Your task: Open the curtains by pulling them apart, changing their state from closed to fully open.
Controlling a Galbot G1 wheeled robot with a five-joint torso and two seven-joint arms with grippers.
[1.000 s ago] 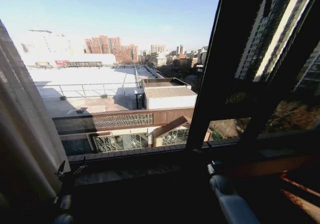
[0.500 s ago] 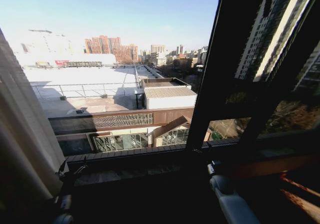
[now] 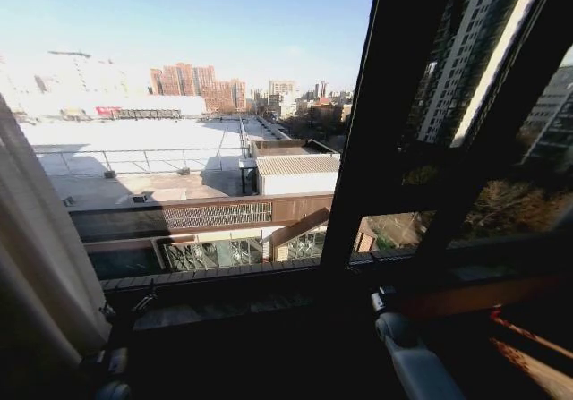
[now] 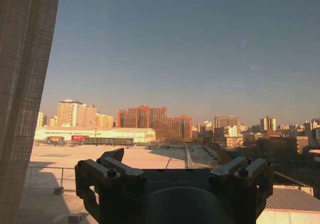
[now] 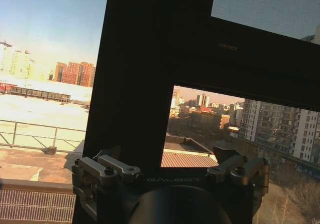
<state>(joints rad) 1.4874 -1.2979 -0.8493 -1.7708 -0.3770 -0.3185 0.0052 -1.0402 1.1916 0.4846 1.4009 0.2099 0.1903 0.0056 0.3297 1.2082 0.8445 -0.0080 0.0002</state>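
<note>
left gripper [image 4: 172,156]: low by the window sill, pointed out at the glass, fingers [image 4: 116,156] apart, holding nothing | right gripper [image 5: 167,156]: facing the dark window frame [image 5: 145,68], fingers spread, empty, "GALBOT" on its body | curtains [image 3: 40,266]: sheer pleated panel gathered at far left, beside the left gripper

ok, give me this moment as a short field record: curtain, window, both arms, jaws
curtain: sheer panel bunched at the robot's left edge of the window; also at the edge of the left wrist view
window: glass uncovered, rooftops and city visible; dark frame post right of centre
left gripper: low by the sill, beside the curtain's edge; jaws open, nothing between them
right gripper: facing the dark frame post, jaws open and empty
right arm: low, at the sill
contact: cannot tell whether the left gripper touches the fabric
</note>
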